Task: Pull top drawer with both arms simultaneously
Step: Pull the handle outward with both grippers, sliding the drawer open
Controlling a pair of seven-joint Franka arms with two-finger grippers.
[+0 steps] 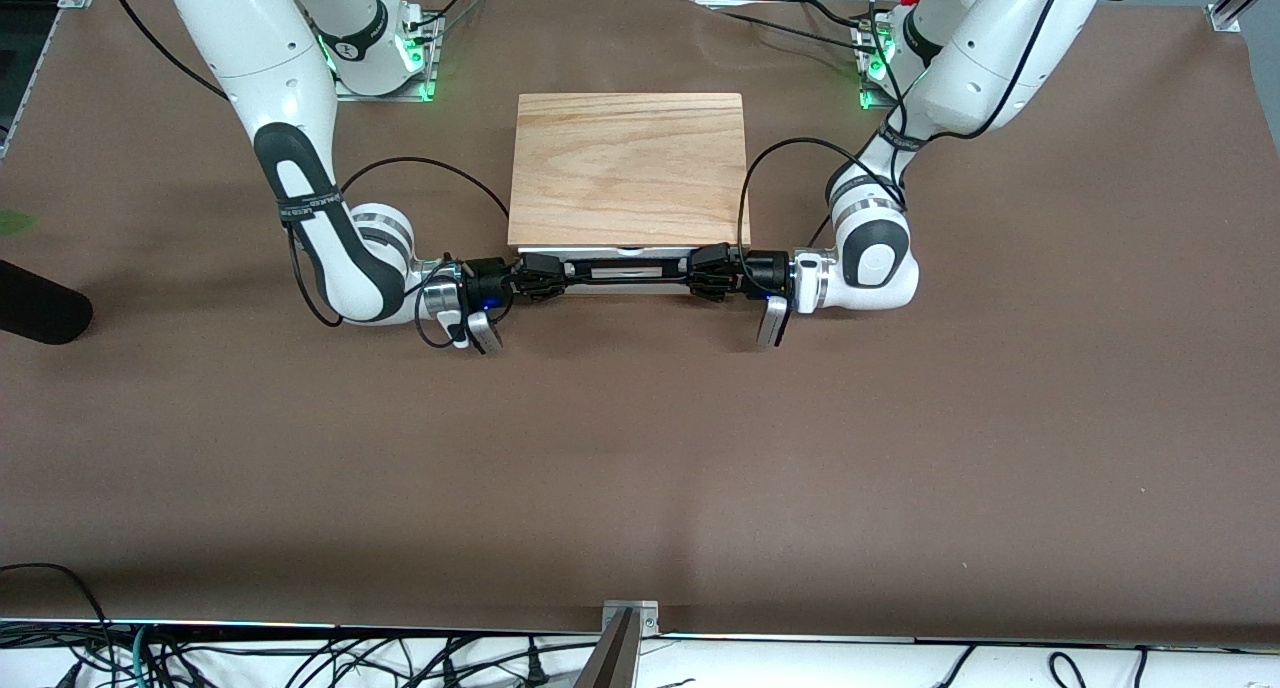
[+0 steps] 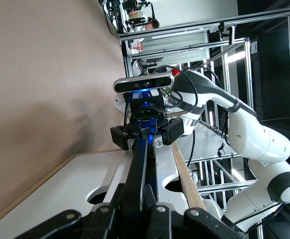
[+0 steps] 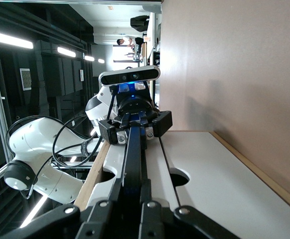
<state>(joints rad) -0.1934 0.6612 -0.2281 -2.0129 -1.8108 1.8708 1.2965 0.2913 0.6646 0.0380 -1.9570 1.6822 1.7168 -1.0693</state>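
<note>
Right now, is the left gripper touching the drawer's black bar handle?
Touching. In the left wrist view the left gripper has its fingers closed around the black bar handle; the front view shows it at the handle's end, the right gripper at the other.

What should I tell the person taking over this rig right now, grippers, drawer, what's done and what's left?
Left gripper: jaws shut on the handle, at the end toward the left arm's side of the table.
Right gripper: jaws shut on the same handle, at the end toward the right arm's side.
Top drawer: under the wood-grain cabinet top, front facing the front camera, out only a sliver if at all.
Done: both grasps are set.
Left: pull both arms together toward the front camera, evenly, then release.
</note>
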